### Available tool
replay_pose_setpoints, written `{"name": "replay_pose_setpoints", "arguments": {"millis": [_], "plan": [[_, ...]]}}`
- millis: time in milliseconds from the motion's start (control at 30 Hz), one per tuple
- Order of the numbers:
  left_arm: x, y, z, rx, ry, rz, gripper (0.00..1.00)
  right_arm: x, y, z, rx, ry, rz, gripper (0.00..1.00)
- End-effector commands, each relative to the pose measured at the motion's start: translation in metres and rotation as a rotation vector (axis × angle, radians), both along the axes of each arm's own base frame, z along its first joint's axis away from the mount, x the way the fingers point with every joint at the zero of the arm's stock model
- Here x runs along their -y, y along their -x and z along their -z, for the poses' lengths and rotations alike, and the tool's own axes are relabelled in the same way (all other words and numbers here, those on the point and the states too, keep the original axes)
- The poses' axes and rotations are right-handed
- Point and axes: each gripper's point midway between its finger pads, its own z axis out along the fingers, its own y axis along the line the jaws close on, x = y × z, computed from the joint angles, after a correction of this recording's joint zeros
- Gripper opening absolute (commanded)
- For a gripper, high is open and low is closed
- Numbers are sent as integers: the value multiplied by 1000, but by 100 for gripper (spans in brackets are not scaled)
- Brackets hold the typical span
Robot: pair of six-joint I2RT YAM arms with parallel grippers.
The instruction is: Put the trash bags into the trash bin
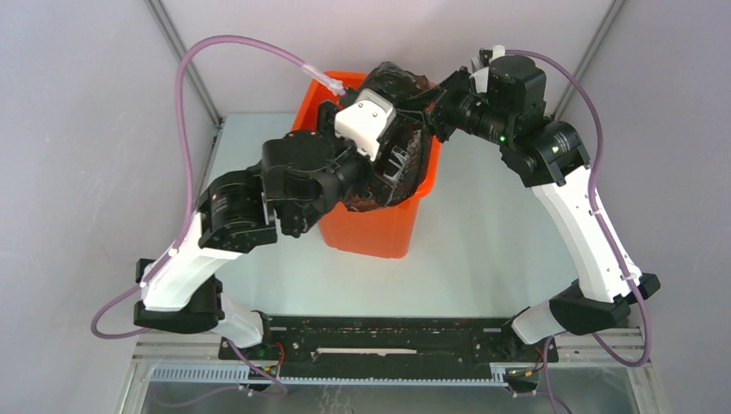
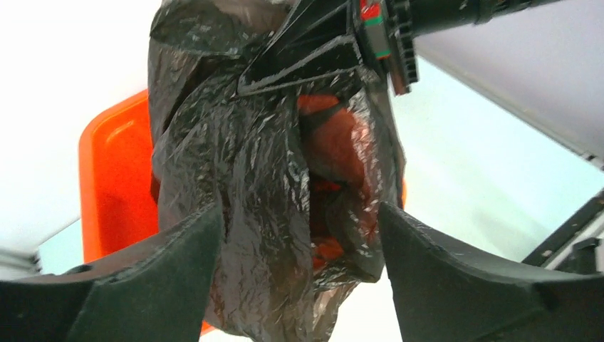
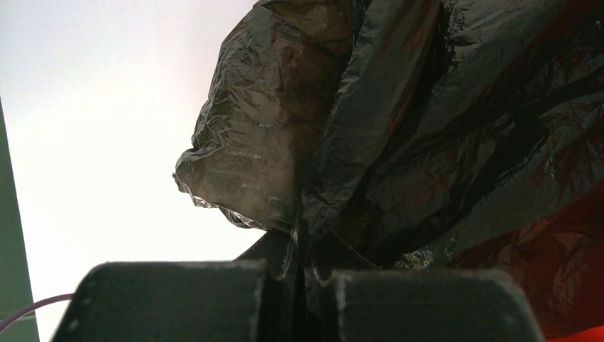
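While our right claw (image 3: 298,278) pinched the bag (image 1: 398,82) over the bin (image 1: 371,233), we judged our spread left claw (image 2: 299,217) should close on it.

The trash bag (image 2: 271,185) covers the trash bin (image 1: 371,233) at its mouth and hangs between your left fingers (image 2: 164,278); the bench (image 1: 491,233) to the right lies open.
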Motion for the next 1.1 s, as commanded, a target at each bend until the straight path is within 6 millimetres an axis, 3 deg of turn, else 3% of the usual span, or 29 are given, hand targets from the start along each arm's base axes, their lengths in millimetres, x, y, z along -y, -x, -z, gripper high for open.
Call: {"name": "replay_pose_setpoints", "arguments": {"millis": [0, 133, 233, 433, 567, 600, 633, 700, 800, 833, 933, 1033, 1067], "plan": [[-26, -7, 4, 19, -62, -109, 79, 7, 12, -25, 54, -44, 17, 0], [-41, -14, -3, 36, -44, -195, 54, 5, 15, -23, 56, -39, 4, 0], [-41, -16, -4, 50, -60, -210, 47, 3, 18, -24, 61, -43, -13, 0], [-25, -14, -4, 39, -51, -157, 69, 2, 22, -27, 68, -48, -23, 0], [-24, -20, 5, 46, -111, -191, 69, -1, 27, -28, 76, -47, -39, 0], [-24, -21, 5, 50, -121, -202, 61, 0, 28, -28, 80, -44, -41, 0], [-26, -22, 3, 53, -121, -216, 42, 0, 29, -27, 81, -36, -42, 0], [-34, -24, -5, 60, -93, -250, 16, 1, 32, -24, 92, -14, -50, 0], [-43, -22, -18, 63, -26, -264, 1, 2, 40, -19, 167, 48, -111, 18], [-46, -20, -21, 60, 3, -263, 0, 4, 43, -17, 198, 70, -134, 27], [-55, -14, -31, 28, 131, -235, 0, 12, 54, -10, 290, 136, -194, 67], [-64, -11, -38, -26, 295, -205, 0, 24, 62, 1, 350, 225, -208, 88], [-67, -10, -40, -53, 362, -189, 0, 29, 64, 7, 362, 258, -207, 91]]}}
